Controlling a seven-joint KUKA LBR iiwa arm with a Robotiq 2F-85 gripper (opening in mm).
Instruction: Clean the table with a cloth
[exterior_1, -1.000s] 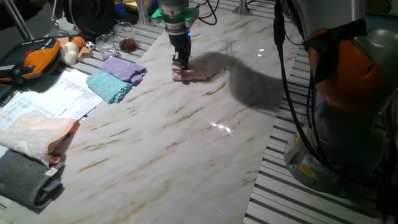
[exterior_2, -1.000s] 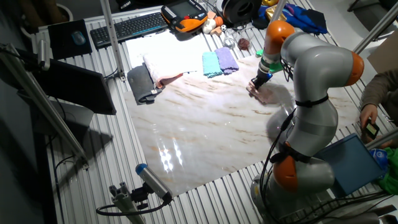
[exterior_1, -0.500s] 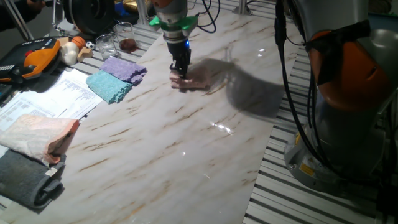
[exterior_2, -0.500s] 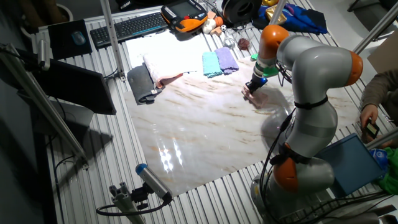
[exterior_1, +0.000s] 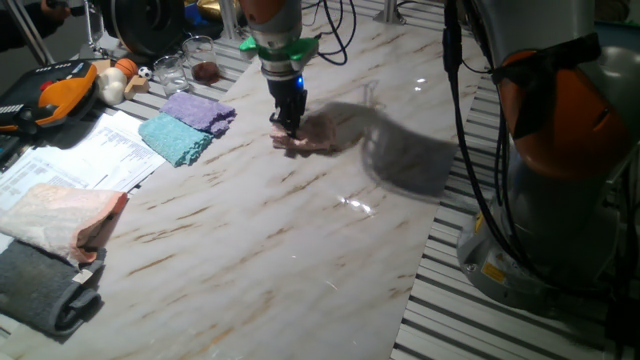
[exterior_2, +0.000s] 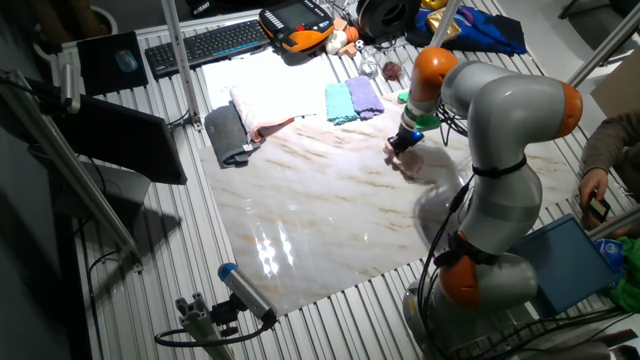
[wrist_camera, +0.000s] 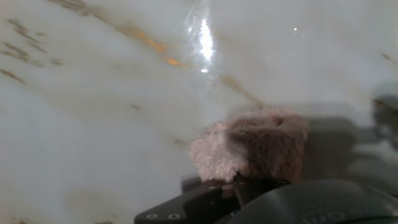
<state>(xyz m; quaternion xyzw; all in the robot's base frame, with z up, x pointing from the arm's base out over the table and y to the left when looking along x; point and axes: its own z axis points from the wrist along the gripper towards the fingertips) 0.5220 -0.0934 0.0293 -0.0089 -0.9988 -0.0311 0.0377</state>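
Hand view: pink terry cloth (wrist_camera: 252, 149) bunched right at the fingertips, pressed on the marble; jaws look closed on its near edge, fingers themselves mostly hidden under the housing.
Gripper: gripper (exterior_1: 288, 128) pointing straight down, tips on the cloth, pinching it.
Cloth place: far half of the table (exterior_1: 300, 260), right of the teal cloth (exterior_1: 176, 138) and the lilac cloth (exterior_1: 199, 109), well apart from both.
Cloth vs jaws: directly below the tips; loose part trails off to the right of the gripper (exterior_1: 318, 142) in one fixed view, so the cloth drags behind if the wipe goes left.
Long axis: roughly left-right across the table, crumpled, hard to tell exactly.
Other fixed view: gripper (exterior_2: 401, 146) over cloth (exterior_2: 410, 162), arm reaching over the far right part of the table.
Unwiped area: judged, the big near and left stretch of marble lies open; next stroke likely sweeps that way.
Risk: judged, cloth could fold under the tips or slip out of the pinch.
Nearby clutter: peach cloth (exterior_1: 62, 218) and grey cloth (exterior_1: 42, 288) at near left edge, clear of the path.
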